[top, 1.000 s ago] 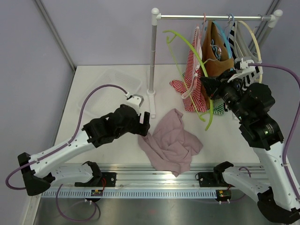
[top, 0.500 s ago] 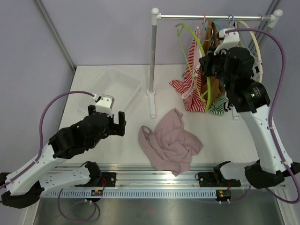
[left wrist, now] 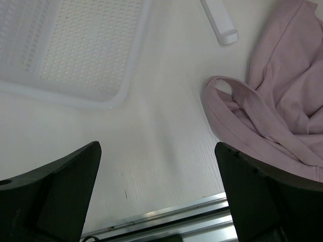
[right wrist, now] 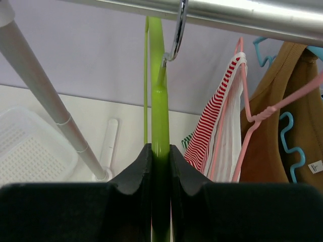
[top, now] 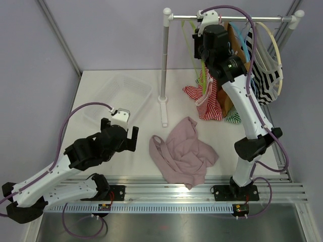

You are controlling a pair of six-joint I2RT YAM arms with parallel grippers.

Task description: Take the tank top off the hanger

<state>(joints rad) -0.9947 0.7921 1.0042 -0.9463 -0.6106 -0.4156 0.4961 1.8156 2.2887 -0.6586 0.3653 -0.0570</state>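
Walls of pale lilac (top: 111, 35) back the white surface (top: 176, 80), and we see a ribbed aluminium track (top: 166, 184) along its near edge. The crumpled pink tank top (top: 184, 151) lies loose on the surface, off any hanger. A clear perforated plastic basket (top: 123, 91) sits well to its left. Between them the left claw (left wrist: 157, 146) hovers released, its fingers wide apart. At the far side a white upright post (top: 164, 60) carries a chrome bar (right wrist: 242, 15). There the right claw (right wrist: 160, 151) is clenched on the bare lime-green plastic hanger (right wrist: 156, 75), whose metal hook reaches the bar. Beside it hang a red-and-white striped garment (right wrist: 217, 116) and a brown garment (right wrist: 272, 126)
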